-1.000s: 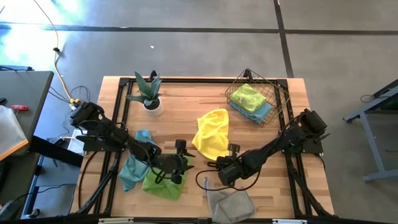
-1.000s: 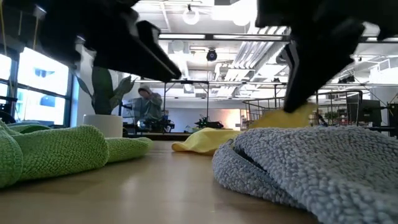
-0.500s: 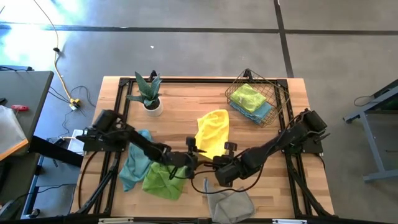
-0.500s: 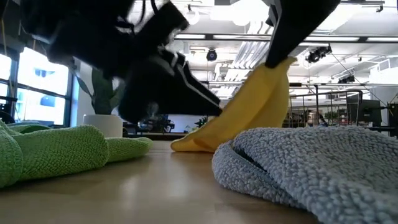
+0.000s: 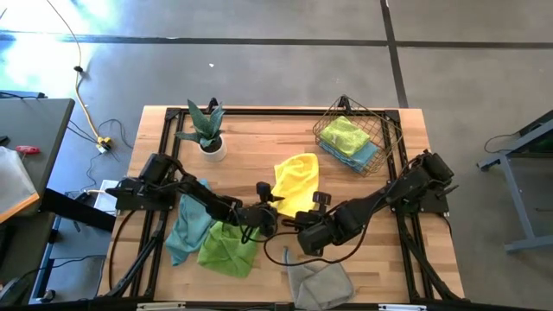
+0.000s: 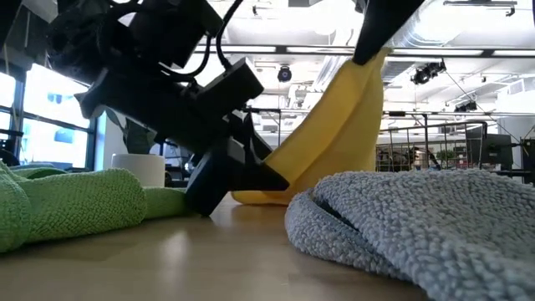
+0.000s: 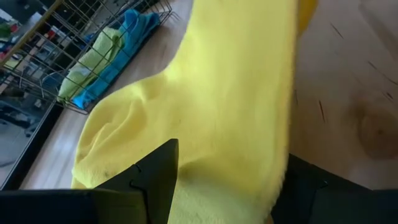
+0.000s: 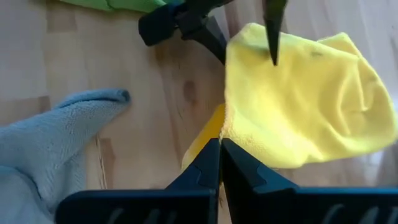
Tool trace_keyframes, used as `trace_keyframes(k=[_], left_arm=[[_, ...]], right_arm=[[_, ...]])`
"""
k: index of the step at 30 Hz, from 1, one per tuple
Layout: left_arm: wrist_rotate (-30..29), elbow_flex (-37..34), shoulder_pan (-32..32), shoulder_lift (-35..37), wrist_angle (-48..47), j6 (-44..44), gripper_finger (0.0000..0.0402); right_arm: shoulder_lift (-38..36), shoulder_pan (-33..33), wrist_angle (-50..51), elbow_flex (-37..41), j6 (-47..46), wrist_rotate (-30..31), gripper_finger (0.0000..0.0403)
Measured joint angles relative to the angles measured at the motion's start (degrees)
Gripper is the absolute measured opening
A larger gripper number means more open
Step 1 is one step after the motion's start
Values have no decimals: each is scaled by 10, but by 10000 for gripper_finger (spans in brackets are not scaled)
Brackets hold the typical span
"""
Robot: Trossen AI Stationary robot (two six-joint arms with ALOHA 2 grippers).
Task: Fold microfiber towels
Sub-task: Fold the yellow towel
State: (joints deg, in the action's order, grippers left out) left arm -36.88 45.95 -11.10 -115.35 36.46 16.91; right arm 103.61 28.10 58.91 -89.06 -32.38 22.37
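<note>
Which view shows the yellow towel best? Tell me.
The high view: the whole yellow towel shows between both arms. The right wrist view shows most of it, the left wrist view a close stretch, the low view its lifted edge.

You have a potted plant (image 5: 206,130) in a white pot standing near the far left corner of the wooden table (image 5: 259,147), and a wire basket (image 5: 356,138) sitting tilted near the far right corner. A yellow cable (image 5: 79,82) trails across the grey floor (image 5: 259,60) beyond the table's left side.
</note>
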Motion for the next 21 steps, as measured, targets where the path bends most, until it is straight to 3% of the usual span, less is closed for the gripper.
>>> trace_keyframes(k=[5, 14, 21], left_arm=[[-5, 0, 0, 1, -4, 1, 197], [-77, -3, 2, 32, -59, 38, 196], [-96, -3, 12, 47, -102, 8, 160]], right_arm=[[0, 0, 69, -36, -10, 14, 0], [0, 0, 164, -87, -12, 48, 0], [0, -2, 207, -106, -12, 73, 0]])
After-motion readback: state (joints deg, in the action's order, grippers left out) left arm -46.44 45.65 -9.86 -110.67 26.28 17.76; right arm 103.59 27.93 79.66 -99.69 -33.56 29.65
